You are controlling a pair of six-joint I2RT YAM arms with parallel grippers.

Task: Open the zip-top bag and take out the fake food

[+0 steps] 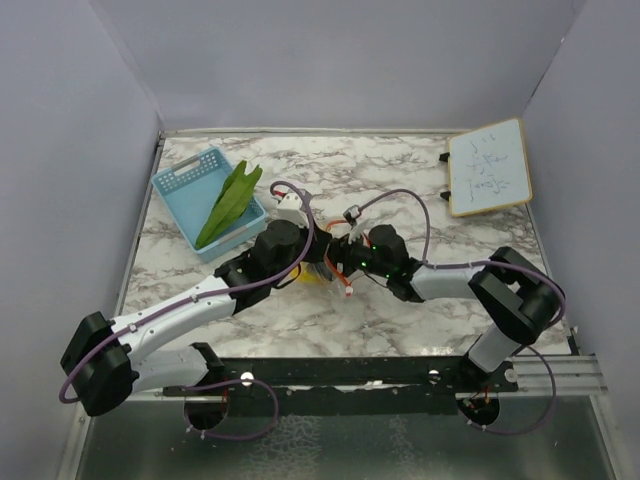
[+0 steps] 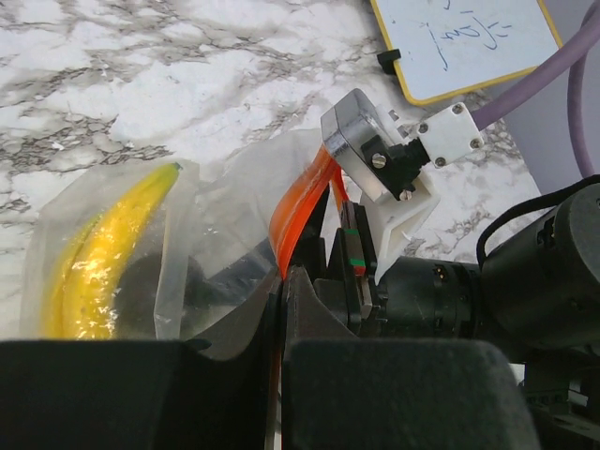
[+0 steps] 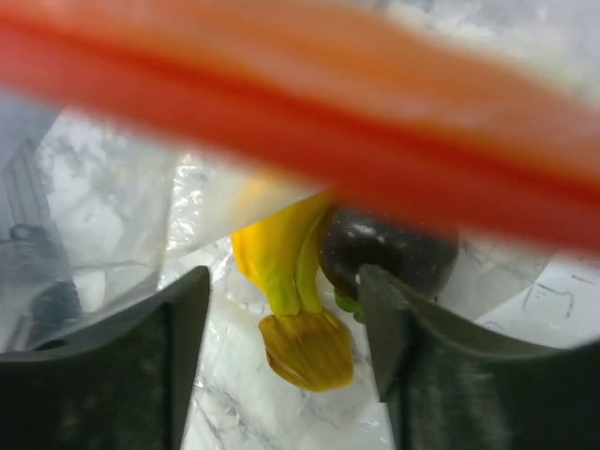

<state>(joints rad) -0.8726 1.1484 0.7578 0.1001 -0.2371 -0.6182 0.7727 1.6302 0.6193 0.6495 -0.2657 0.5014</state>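
The clear zip-top bag [image 2: 234,206] lies on the marble table between my two grippers. My left gripper [image 2: 284,274] is shut on its orange-red zip strip [image 2: 298,202] and holds that edge up. A yellow banana [image 2: 103,253] lies inside the bag. My right gripper [image 3: 284,281] is open at the bag's mouth, with its fingers on either side of the banana's stem end [image 3: 305,342]. A dark round piece [image 3: 389,248] sits by the right finger. The zip strip [image 3: 309,112] crosses the top of the right wrist view as a blur. The green leafy piece [image 1: 228,203] lies in the blue basket [image 1: 186,179].
A small whiteboard [image 1: 488,166] lies at the back right, and also shows in the left wrist view [image 2: 469,42]. The blue basket stands at the back left. Both arms meet over the middle of the table [image 1: 330,175], their cables looping above them.
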